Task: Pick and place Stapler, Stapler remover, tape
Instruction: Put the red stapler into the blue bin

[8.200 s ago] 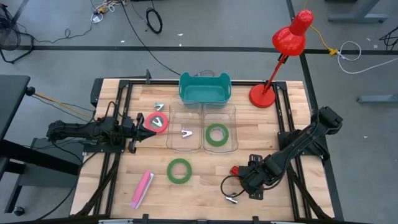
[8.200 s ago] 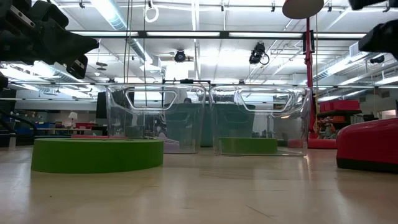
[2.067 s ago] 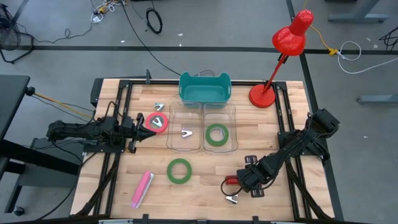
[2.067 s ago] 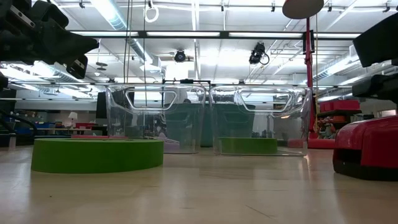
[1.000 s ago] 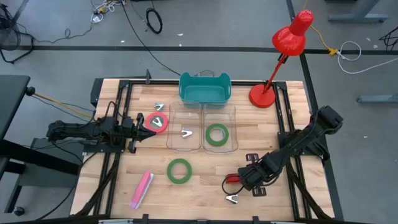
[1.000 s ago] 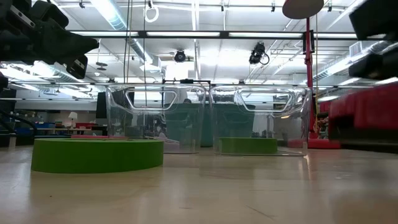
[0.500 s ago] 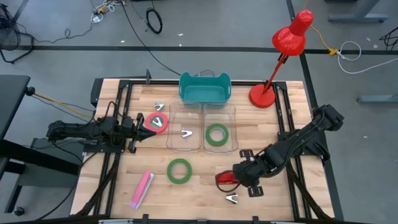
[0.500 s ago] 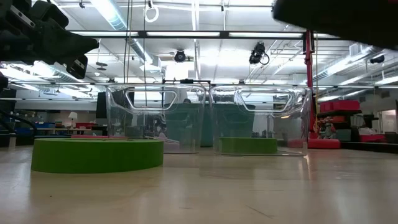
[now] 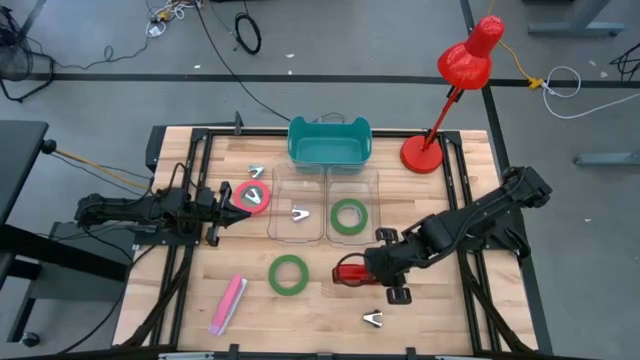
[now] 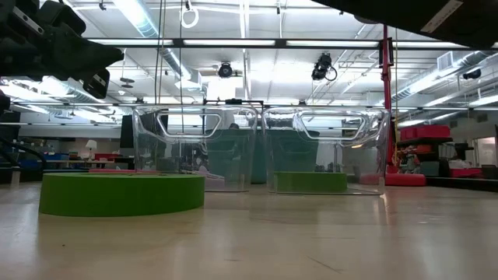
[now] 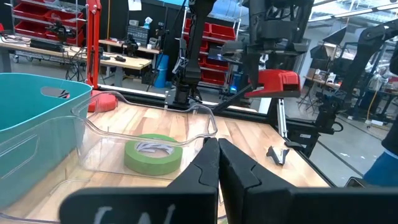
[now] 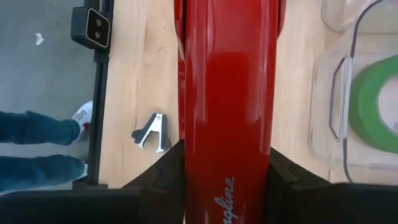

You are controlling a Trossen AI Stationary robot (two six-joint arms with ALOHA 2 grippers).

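The right gripper grips the red stapler above the tabletop's near-centre area, just before the clear bins; the left gripper, closed, waits at the left edge

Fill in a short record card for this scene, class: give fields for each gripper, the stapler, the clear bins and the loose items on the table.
right gripper: shut on red stapler, held above the table
left gripper: shut, beside red-pink tape roll
left clear bin: one staple remover inside
right clear bin: one green tape roll
loose: green tape roll, pink stapler, staple remover
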